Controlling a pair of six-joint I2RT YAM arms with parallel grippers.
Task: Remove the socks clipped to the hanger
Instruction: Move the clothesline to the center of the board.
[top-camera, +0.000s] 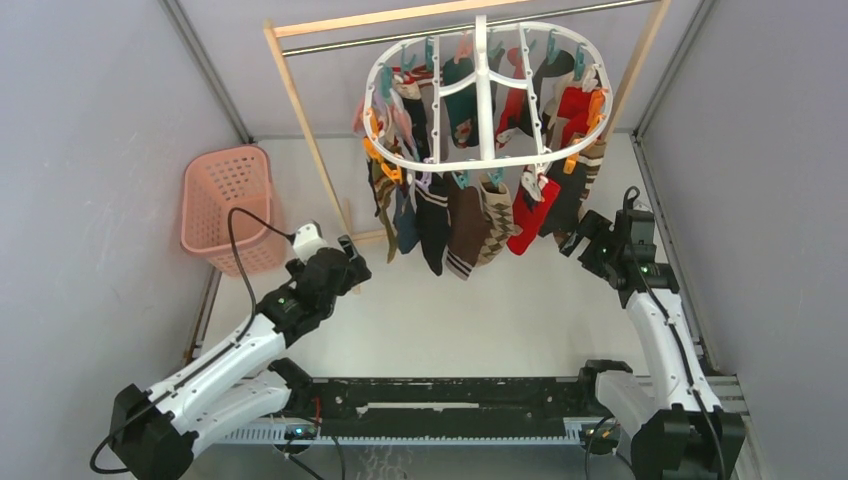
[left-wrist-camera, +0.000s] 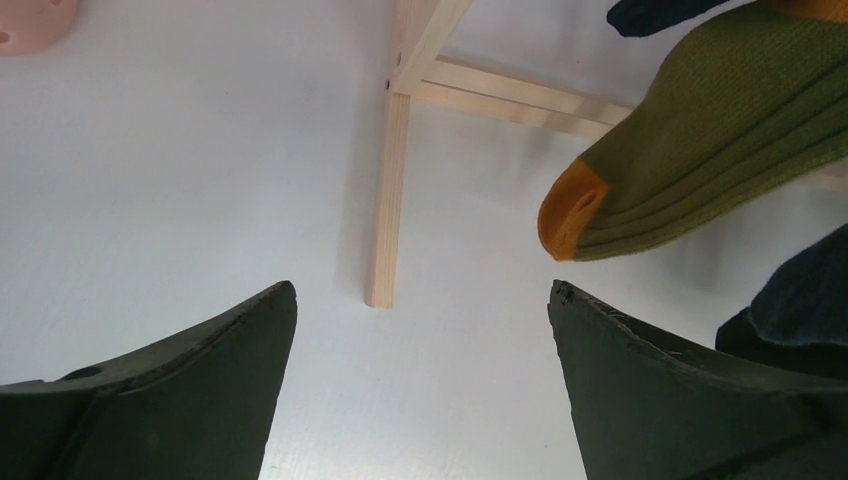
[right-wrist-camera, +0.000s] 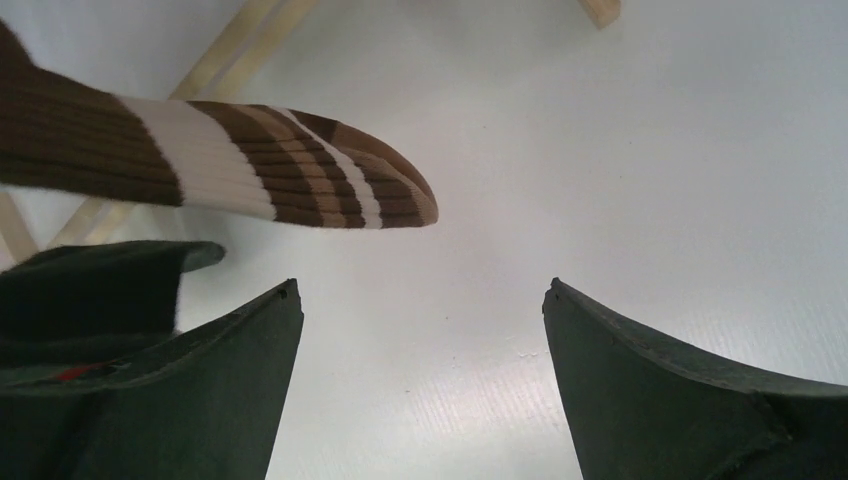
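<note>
Currently my left claw (left-wrist-camera: 420, 292) and right claw (right-wrist-camera: 420, 288) gape empty. These socks (top-camera: 465, 225) look soft, limp; I'd pinch low and tug

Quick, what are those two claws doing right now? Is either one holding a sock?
Left gripper: open, holding nothing.
Right gripper: open, holding nothing.

Arms, two: left arm (top-camera: 215, 372), right arm (top-camera: 660, 340); white shell links, black joints and bases, small green lights. Black cable (top-camera: 230, 245) at each wrist. Ends: left gripper (left-wrist-camera: 422, 287), right gripper (right-wrist-camera: 422, 284); dark wedge-shaped fingers (left-wrist-camera: 200, 390), scuffed edges.
</note>
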